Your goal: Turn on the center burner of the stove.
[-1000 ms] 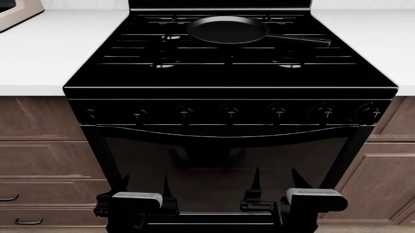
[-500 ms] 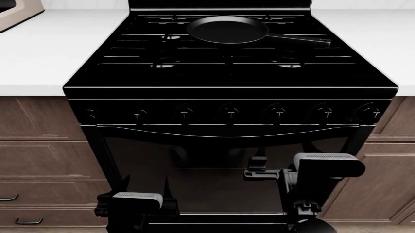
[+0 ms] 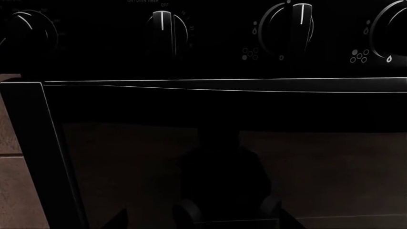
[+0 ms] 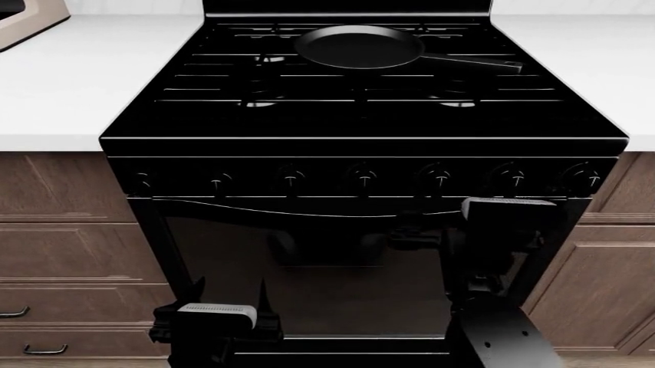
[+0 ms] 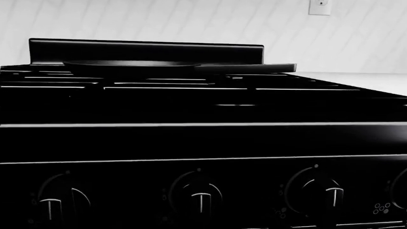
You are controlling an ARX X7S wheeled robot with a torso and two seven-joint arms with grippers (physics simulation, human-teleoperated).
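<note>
The right tool has risen to just below the stove knobs, its opening impossible to tell. The left tool stays low, spread wide; no knob is touched yet

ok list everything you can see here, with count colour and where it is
stove: 1, glossy black, centre, set between the counters
knobs: 7, black with pale marks, in a row on the stove's front panel
oven door: 1, dark glass, below the knobs
frying pan: 1, black, on the rear grates, handle toward the right
countertop: white, on both sides of the stove
cabinets: brown wood, under the counter on both sides
drawer handles: 2, dark, lower left cabinet
appliance corner: 1, beige and dark, far left on the counter, mostly cut off
wall outlet: 1, white, on the wall behind the stove
left gripper: 1, black, low before the oven door, fingers apart
right gripper: 1, black, raised just below the knobs, fingers hard to make out
</note>
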